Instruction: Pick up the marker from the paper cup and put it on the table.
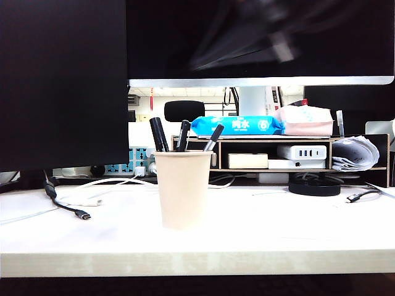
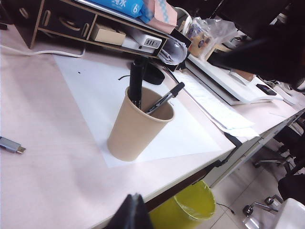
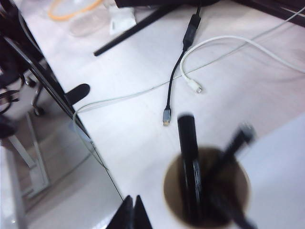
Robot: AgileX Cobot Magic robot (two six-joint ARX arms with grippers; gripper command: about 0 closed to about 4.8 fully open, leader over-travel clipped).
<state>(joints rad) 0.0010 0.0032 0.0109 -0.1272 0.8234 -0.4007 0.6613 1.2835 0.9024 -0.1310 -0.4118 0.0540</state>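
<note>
Here we are hovering the right gripper (image 3: 131, 212), fingers closed, above the paper cup (image 1: 183, 188); the marker (image 1: 159, 134), at eleven o'clock inside, is awaiting pickup; the left gripper (image 2: 131, 212) fingers are closed, empty.

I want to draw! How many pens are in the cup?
3, all standing in the cup: the marker at left, a pen in the middle, another pen leaning right.

Behind: dark monitor (image 1: 62, 80), wooden shelf (image 1: 364, 168) carrying blue wipes packet (image 1: 237, 125) and white power strip (image 1: 302, 152). Left: black cable (image 1: 65, 206), white cable (image 1: 117, 180). On floor: yellow bin (image 2: 193, 206).
</note>
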